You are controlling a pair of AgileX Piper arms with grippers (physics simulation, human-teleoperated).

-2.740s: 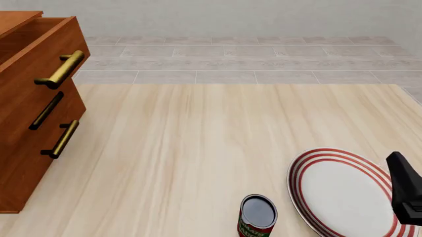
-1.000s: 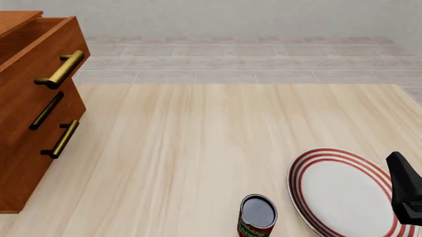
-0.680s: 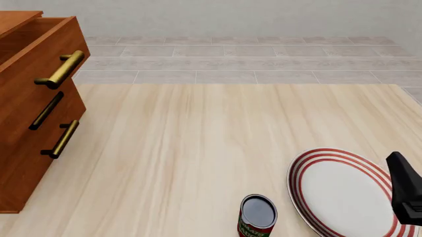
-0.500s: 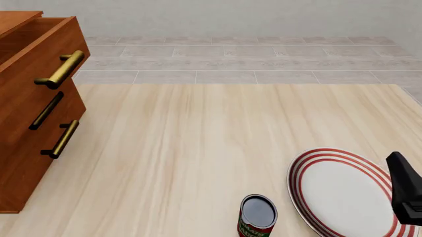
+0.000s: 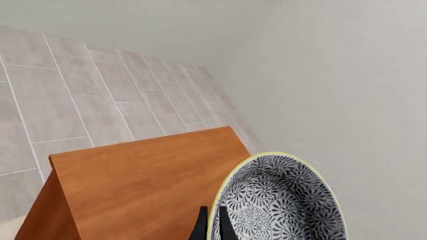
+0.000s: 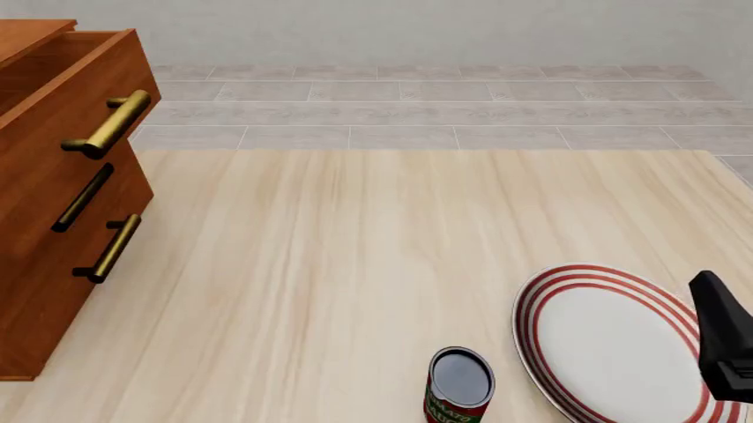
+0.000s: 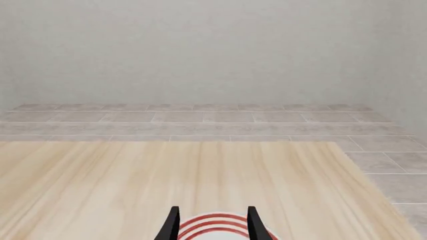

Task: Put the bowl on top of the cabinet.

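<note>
Nothing moved; left claw pinching bowl rim above cabinet.

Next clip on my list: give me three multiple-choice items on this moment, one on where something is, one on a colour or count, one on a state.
1. Where is the bowl?
A. On the plate
B. At the left gripper, over the cabinet's top
C. Beside the can

2. What colour are the plate's rings?
A. Blue
B. Green
C. Red

3. How does the cabinet's top drawer stand?
A. Pulled out
B. Flush shut
C. Removed

Answers:
1 B: the left wrist view shows the bowl at the left gripper, whose fingertips straddle its rim, with the cabinet top behind it.
2 C: the plate carries red rings on white.
3 A: in the front view the top drawer juts forward of the lower ones, its inside showing.
</note>
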